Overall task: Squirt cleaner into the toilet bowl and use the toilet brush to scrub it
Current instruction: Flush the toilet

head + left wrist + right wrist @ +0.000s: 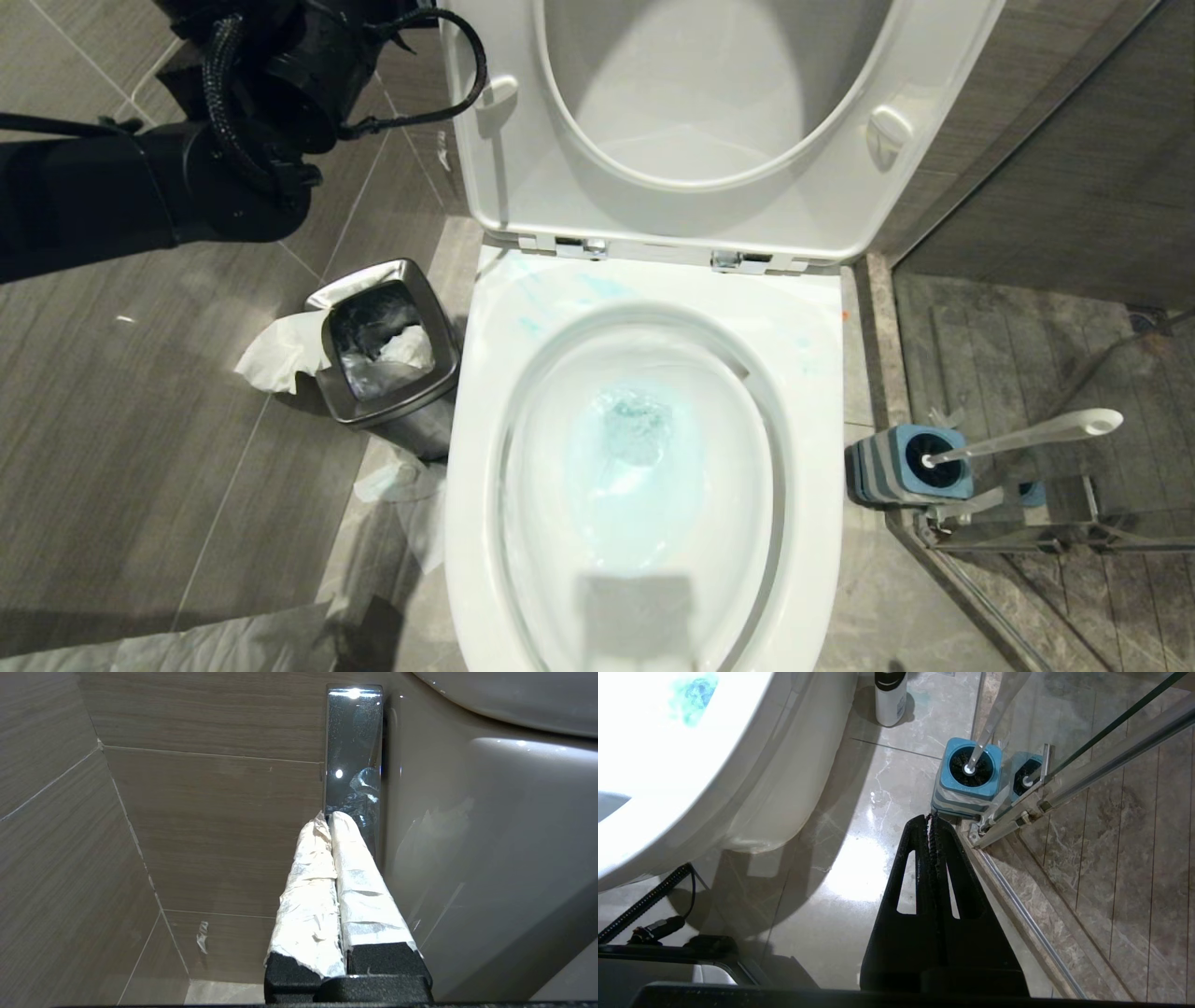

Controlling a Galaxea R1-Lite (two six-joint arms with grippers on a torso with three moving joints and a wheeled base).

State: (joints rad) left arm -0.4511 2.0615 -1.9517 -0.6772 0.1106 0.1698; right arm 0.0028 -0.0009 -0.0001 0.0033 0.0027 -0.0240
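One toilet bowl (803,373) fills the middle of the head view, its seat and lid (523,187) raised upright on two chrome hinges (581,247). The water in the basin carries a pale turquoise tint of cleaner (635,429), and a few thin streaks of the same colour mark the flat rim near the left hinge.

One black arm (140,187) reaches in from the upper left, beside the raised lid. Its left gripper (329,816) has two fingers wrapped in white tape (308,896), pressed flat together with nothing between them; their tips are at the lower end of one chrome plate (353,742) set against the toilet's side, and whether they touch it cannot be told.

One small steel bin (387,359) stands on the floor just left of the bowl, lined with a bag and holding crumpled tissue; more white paper (280,350) hangs over its left edge.

One toilet brush (1027,437) stands in its blue-topped holder (896,467) on the floor to the right of the bowl, beside the glass shower door, stick leaning right.

The right gripper (932,819) hangs low above the floor, its two black fingers closed together and empty, the tips near the holder. One white bottle with a dark cap (890,695) stands on the floor further off.
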